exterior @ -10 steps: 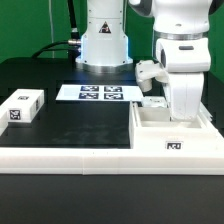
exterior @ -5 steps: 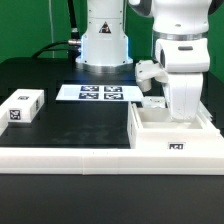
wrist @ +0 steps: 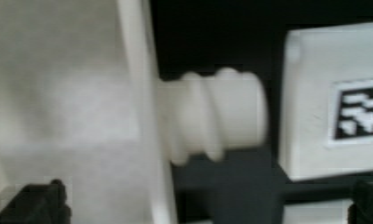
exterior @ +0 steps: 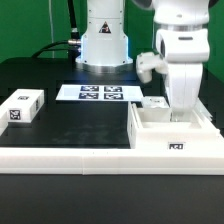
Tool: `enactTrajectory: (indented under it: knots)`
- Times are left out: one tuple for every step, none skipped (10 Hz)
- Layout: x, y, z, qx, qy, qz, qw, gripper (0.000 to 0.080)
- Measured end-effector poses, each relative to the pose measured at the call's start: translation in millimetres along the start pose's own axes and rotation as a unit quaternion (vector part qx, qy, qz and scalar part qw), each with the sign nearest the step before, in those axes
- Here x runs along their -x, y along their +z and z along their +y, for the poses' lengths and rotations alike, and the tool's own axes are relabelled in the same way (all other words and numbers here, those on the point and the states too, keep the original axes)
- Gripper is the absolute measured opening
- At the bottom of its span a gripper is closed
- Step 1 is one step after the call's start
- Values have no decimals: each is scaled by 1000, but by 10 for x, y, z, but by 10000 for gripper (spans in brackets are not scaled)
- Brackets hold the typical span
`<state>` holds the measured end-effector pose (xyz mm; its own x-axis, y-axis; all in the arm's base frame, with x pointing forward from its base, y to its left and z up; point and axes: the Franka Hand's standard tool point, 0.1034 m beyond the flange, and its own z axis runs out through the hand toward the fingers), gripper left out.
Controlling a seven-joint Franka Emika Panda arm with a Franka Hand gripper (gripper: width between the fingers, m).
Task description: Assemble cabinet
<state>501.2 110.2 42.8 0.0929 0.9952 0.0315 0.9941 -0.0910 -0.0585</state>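
- The cabinet (exterior: 155,140) — an open white box — stands on the table (exterior: 80,125) at about 4 o'clock in the exterior view, against the rail (exterior: 70,157).
- The gripper (exterior: 181,114) straddles its back wall, fingers (wrist: 41,202) spread wide.
- A panel (exterior: 22,106) lies at 9 o'clock, well apart; a small panel (exterior: 155,101) lies just behind the cabinet.
- Wrist view: a ribbed peg (wrist: 218,118) sits between a white wall (wrist: 67,100) and a tagged panel (wrist: 343,100).

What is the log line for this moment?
tool: open, over body | panel: apart, exterior view's left
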Motion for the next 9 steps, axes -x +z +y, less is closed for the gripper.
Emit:
enactTrajectory:
  knots:
    - [-10,-106,-42,3,7,-2,1000,797]
    - [-36,-237,-87,11,14,-3,1000,797]
    - [-61,-308,-172,17,21,-2,1000,797]
    - [-84,-330,-255,23,26,-1,999,797]
    - [-62,-300,-228,21,29,0,999,797]
    - [-55,-296,-219,21,31,0,999,797]
    - [-54,-292,-221,20,31,0,999,797]
    - [-51,-290,-222,20,31,0,999,797]
    - [-61,-286,-230,20,34,0,999,797]
